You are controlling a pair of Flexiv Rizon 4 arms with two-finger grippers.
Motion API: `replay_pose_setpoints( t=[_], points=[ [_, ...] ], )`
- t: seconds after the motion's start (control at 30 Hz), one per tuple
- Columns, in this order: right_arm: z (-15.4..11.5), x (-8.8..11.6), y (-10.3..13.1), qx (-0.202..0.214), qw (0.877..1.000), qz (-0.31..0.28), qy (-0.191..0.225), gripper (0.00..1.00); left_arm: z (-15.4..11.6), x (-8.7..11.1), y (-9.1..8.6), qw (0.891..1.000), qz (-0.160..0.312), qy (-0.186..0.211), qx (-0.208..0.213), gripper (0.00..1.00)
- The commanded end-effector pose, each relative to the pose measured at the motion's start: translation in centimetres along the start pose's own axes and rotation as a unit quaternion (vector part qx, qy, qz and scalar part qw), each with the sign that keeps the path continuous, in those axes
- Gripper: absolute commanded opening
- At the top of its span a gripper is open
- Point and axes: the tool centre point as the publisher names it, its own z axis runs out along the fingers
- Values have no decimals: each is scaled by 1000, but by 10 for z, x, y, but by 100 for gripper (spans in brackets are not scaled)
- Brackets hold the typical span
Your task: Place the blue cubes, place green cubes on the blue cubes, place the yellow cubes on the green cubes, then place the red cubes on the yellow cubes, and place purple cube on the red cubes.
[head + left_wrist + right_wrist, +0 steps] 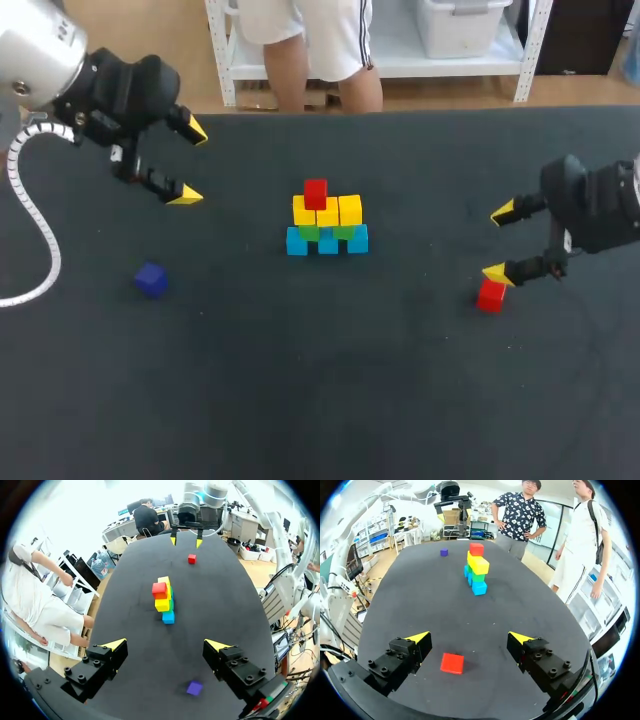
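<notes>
The right gripper [499,242], spread wide and empty, has the loose red cube [490,296] at its 6 o'clock; the left gripper [192,163], equally wide, has the purple cube [150,279] at 7. The stack [327,222] carries blue, green, yellow and one red, so those two probably remain.

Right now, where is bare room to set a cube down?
The wide near stretch of the table in front of the stack, between the purple cube and the loose red cube, is bare. So is the strip behind it. Crowded: beside that red cube, at the right end effector.
</notes>
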Motion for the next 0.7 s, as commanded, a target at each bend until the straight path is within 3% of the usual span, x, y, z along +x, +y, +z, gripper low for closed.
replay_pose_setpoints(
  t=[0.03,0.4,0.7],
  points=[
    [-5,8,18,43,999,11,5,100,0,1,0,1000,1,-2,-1,100],
    [-1,36,32,36,999,30,4,100,0,1,0,1000,1,-2,-1,100],
    [11,54,28,22,999,38,5,100,0,1,0,1000,1,-2,-1,100]
  ],
)
